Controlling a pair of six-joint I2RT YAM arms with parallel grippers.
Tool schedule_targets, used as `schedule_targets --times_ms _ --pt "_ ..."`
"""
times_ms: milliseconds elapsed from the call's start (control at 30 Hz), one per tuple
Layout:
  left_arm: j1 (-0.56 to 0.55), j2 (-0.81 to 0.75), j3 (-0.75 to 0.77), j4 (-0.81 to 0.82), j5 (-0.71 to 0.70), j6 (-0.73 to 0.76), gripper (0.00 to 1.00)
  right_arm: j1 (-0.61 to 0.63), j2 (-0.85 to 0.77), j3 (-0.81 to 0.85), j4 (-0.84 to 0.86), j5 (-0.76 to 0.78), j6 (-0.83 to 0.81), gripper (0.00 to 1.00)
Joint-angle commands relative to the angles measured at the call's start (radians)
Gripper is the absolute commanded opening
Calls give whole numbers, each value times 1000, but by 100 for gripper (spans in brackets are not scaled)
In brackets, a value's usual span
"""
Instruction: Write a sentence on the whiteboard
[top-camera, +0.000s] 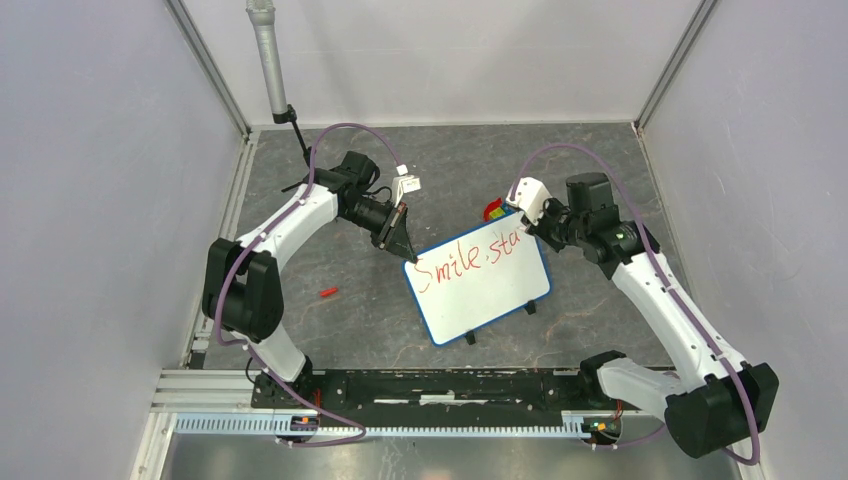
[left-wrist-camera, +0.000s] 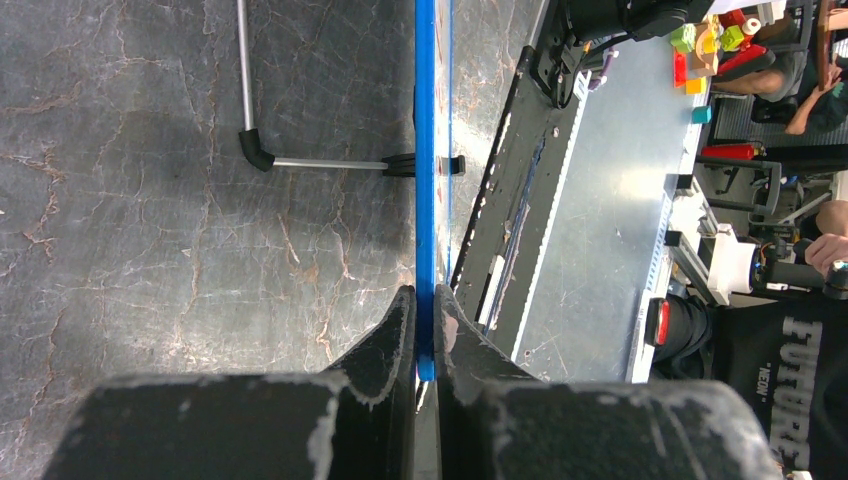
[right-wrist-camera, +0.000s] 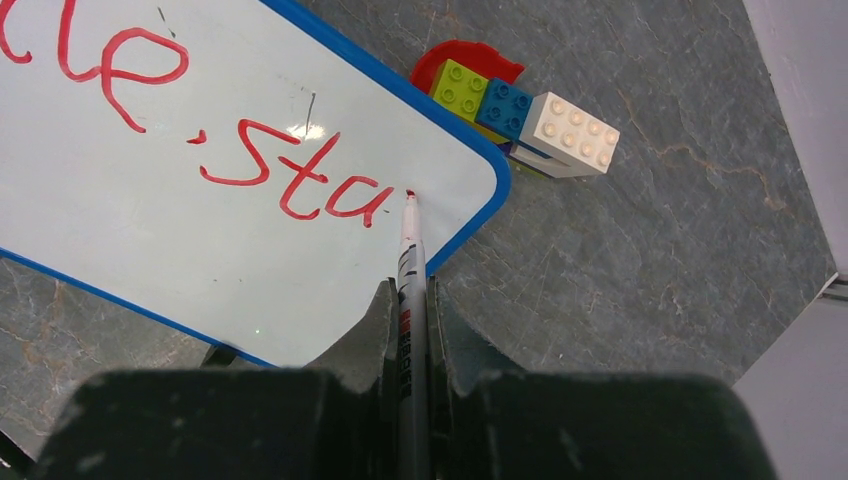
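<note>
Red sentence (top-camera: 468, 260), "Smile, sta" so far, on the whiteboard (top-camera: 485, 295) mid-table. My left gripper (left-wrist-camera: 425, 305) pinches its blue rim to steady it; my right gripper (right-wrist-camera: 410, 295) clamps the marker (right-wrist-camera: 408, 235), tip at the board.

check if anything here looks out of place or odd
A small red piece, maybe a marker cap, lies loose on the table left of the whiteboard. A stack of toy bricks sits by the board's far corner. The sentence has reached "sta" almost at the blue rim, so little room remains on that line.
</note>
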Motion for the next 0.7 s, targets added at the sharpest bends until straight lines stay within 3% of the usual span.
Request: schedule_targets --times_ms 0,667 --pt "-3 1 21 0 4 43 2 -3 3 -9 40 28 -6 0" --pt "-3 7 27 0 5 41 2 -3 -26 -45 18 62 -25 0"
